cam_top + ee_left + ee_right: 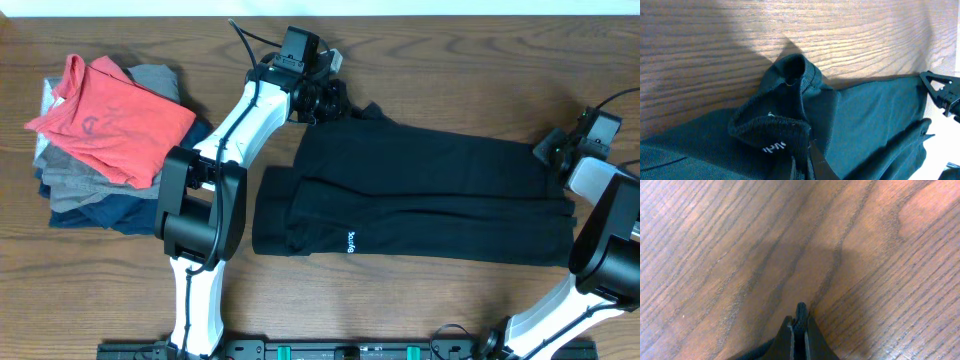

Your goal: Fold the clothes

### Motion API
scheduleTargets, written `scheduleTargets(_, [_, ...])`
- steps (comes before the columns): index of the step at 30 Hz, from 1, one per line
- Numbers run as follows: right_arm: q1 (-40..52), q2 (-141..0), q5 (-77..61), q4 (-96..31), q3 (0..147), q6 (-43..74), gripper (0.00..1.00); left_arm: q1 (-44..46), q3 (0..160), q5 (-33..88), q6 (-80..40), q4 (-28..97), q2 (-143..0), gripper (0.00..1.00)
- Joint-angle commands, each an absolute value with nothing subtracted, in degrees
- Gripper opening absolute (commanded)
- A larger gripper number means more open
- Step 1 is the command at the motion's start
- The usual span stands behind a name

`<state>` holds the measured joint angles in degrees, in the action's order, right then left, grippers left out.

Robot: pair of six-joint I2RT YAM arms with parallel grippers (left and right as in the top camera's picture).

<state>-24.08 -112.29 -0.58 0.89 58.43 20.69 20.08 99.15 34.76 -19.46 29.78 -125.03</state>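
The black shirt (420, 195) lies folded lengthwise across the table, its small white logo (352, 240) near the front left. My left gripper (325, 100) is at the shirt's far left corner, shut on the ribbed collar edge (790, 125), which bunches up above the wood. My right gripper (560, 150) is at the shirt's far right edge, shut on a pinch of black fabric (800, 315) that sticks out between the fingers over bare wood.
A pile of folded garments sits at the far left, with a coral-red shirt (115, 115) on top of grey and navy ones (100, 200). The right arm's gripper shows at the right edge of the left wrist view (942, 92).
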Motion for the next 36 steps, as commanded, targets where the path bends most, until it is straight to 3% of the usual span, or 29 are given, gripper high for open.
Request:
scheduleTargets(1, [-24.47, -113.54, -0.40, -2.33, 57.43, 21.21, 0.01, 19.99, 99.98, 35.62, -18.50, 31.11, -123.46, 0.06])
scheduleTargets(11, [-26.63, -99.96, 1.13, -16.73, 57.43, 21.17, 0.09, 19.99, 99.98, 35.38, -14.66, 50.04, -114.96, 0.06])
scheduleTargets(19, [-26.72, -92.40, 9.23, -31.35, 57.43, 23.11, 0.07, 20.18, 99.72, 35.40, -7.57, 68.14, -113.47, 0.06])
scheduleTargets(27, [-26.72, -91.29, 17.87, -44.53, 57.43, 24.27, 0.05, 20.23, 98.48, 35.38, -5.74, 77.12, -113.47, 0.06])
scheduleTargets(36, [-26.72, -91.29, 19.18, -48.77, 57.43, 26.15, 0.06, 22.33, 98.45, 35.38, -5.56, 84.64, -113.47, 0.06])
